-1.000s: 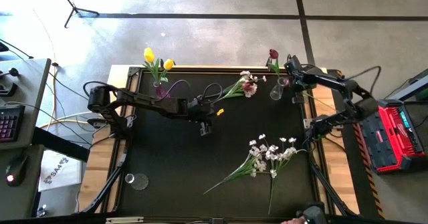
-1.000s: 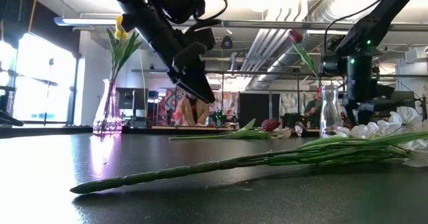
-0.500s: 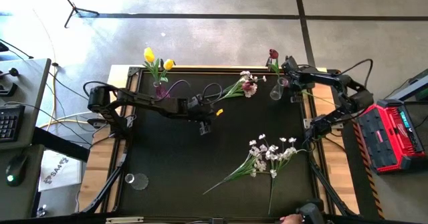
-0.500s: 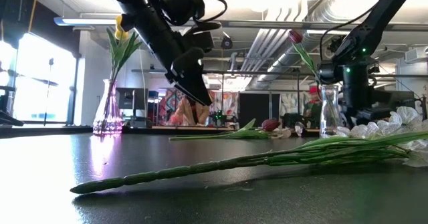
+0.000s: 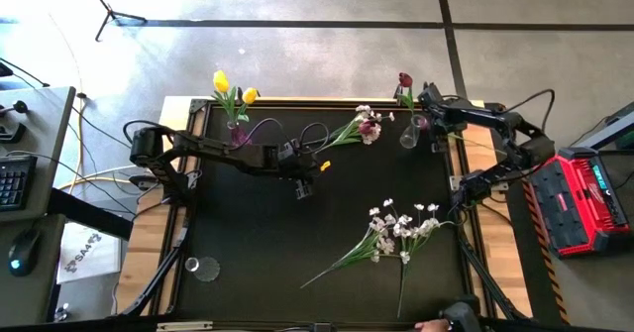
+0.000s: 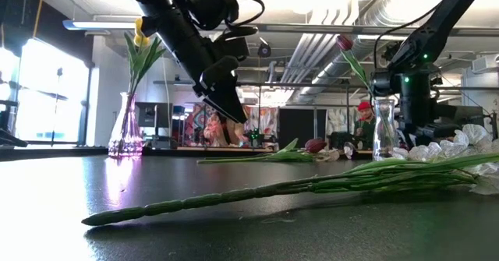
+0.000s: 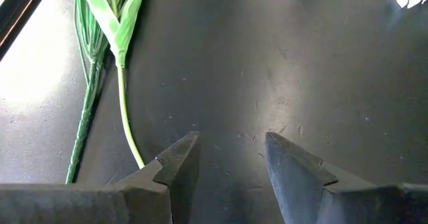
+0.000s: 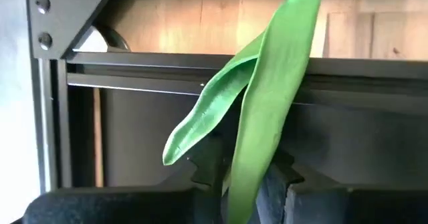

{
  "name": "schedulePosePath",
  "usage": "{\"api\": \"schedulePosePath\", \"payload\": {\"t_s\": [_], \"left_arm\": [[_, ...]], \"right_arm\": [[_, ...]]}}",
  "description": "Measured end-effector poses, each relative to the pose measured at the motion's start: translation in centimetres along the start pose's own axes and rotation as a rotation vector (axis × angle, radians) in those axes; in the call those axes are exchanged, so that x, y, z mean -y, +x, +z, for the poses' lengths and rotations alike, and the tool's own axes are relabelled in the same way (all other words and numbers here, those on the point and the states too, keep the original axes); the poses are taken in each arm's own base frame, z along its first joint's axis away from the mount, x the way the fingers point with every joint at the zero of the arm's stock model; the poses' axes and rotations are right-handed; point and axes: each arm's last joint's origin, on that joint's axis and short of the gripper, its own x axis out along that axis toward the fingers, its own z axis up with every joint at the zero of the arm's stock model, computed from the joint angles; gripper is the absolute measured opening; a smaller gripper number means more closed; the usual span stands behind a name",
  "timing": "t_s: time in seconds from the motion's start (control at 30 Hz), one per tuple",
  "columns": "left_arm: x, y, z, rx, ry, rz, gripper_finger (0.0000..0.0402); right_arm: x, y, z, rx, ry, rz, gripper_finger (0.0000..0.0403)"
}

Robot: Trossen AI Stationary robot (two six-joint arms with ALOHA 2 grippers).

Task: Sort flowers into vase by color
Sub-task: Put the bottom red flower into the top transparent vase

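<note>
Sprays of small white-pink blossoms on long green stems (image 5: pixel 396 231) lie nearest, loose on the black table (image 5: pixel 248 253), with a small clear glass vase (image 5: pixel 201 268) near the front left corner. Mid-table the left gripper (image 5: pixel 303 189) hangs above bare mat, fingers (image 7: pixel 177 167) parted and empty, a green tulip stem (image 7: pixel 124 110) lying just ahead of them. Farther back a dark red tulip with white blossoms (image 5: pixel 365 127) lies flat, and yellow tulips stand in a purple-tinted glass vase (image 5: pixel 238 132). At the back right, the right gripper (image 5: pixel 432 114) is just beside a clear glass vase (image 5: pixel 409 134) holding a dark red tulip (image 5: pixel 404 79); a green leaf (image 8: pixel 267 103) runs between its closed-in fingers. The stem should probably seat fully before release, lest the vase tip.
</note>
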Motion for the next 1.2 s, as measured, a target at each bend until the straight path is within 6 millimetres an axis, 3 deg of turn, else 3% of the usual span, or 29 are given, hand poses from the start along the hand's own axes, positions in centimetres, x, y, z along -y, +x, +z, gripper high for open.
{"api": "schedulePosePath", "payload": {"t_s": [0.17,0.37,0.5,0.6,0.73,0.8,0.9,1.03,1.2], "left_arm": [[0.0,0.0,0.0,0.002,-0.015,0.002,0.0159],[0.0,0.0,0.1,0.010,-0.027,0.002,0.0159],[0.0,0.0,0.1,0.012,-0.030,0.001,0.0159],[0.0,0.0,0.2,0.020,-0.050,0.001,0.0159],[0.0,0.0,0.3,0.034,-0.079,-0.001,0.0159],[0.0,0.0,0.5,0.048,-0.085,-0.003,0.0159],[0.0,0.0,0.7,0.075,-0.074,-0.005,0.0159],[0.1,-0.1,1.0,0.105,-0.049,-0.007,0.0159],[0.1,0.0,0.7,0.076,-0.064,-0.015,0.0159]], "right_arm": [[0.1,-1.7,-0.1,-0.012,0.138,0.077,0.0055],[-1.3,-4.6,0.3,-0.024,0.231,0.361,0.0054],[-1.4,-5.9,1.1,-0.005,0.244,0.437,0.0032],[-1.6,-6.6,1.6,0.011,0.132,0.478,0.0011],[-1.6,-8.0,1.7,0.004,-0.150,0.527,0.0001],[-1.2,-8.4,1.8,0.002,-0.178,0.526,0.0004],[-0.5,-7.8,2.0,-0.039,-0.047,0.443,0.0007],[1.1,-5.2,1.6,-0.151,0.135,0.292,0.0014],[2.5,-2.8,1.2,-0.162,0.190,0.322,0.0036]]}}
